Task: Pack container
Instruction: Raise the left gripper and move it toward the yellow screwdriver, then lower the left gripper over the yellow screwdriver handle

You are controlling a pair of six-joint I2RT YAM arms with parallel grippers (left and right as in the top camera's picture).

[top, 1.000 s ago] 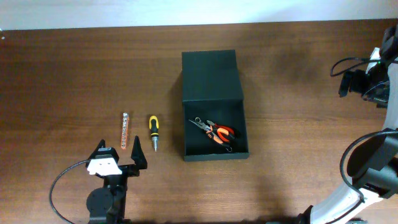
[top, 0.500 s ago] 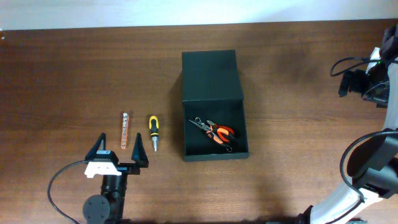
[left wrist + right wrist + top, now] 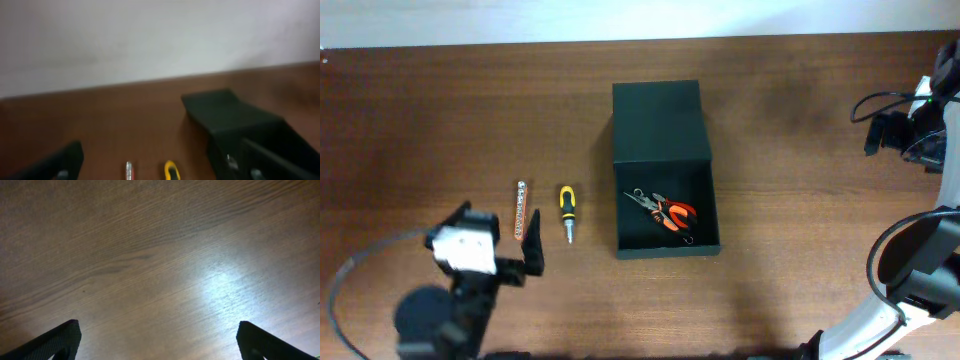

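**Left gripper [image 3: 497,218] swung left & up since prior frames**

Shifted left & raised closer to overhead cam vs half a sec ago, now larger & blurred; all else unmoved.

Matte black container [image 3: 645,232] mid-table, slightly right of ctr, rectangular; lid [image 3: 658,115] open, lying on far side of the box, same width. Inside: orange-&-black pliers [image 3: 665,212] on the floor, handles toward near-right, nose toward far-left.

Left of container & apart from it: yellow-&-black screwdriver [image 3: 566,207], shaft pointing to near edge. Just beside that, further left: thin orange-&-silver bar [image 3: 520,210], parallel, not touching.

Left gripper at near-left of both tools, jaws spread wide, nothing between them. Its right finger alongside bar's near end as seen from overhead; whether touching, can't tell. Grey cable [image 3: 350,290] looping off to the left.

Left wrist view blurred: fingers [image 3: 60,162] in bottom corners; bar, screwdriver & container ahead; pale wall [image 3: 150,45] behind.

Right gripper [image 3: 157,325] well apart from all of it, off at right side of table [image 3: 800,220]; jaws spread wide, empty. Only bare brown wood w/ a light glare patch below in wrist view.
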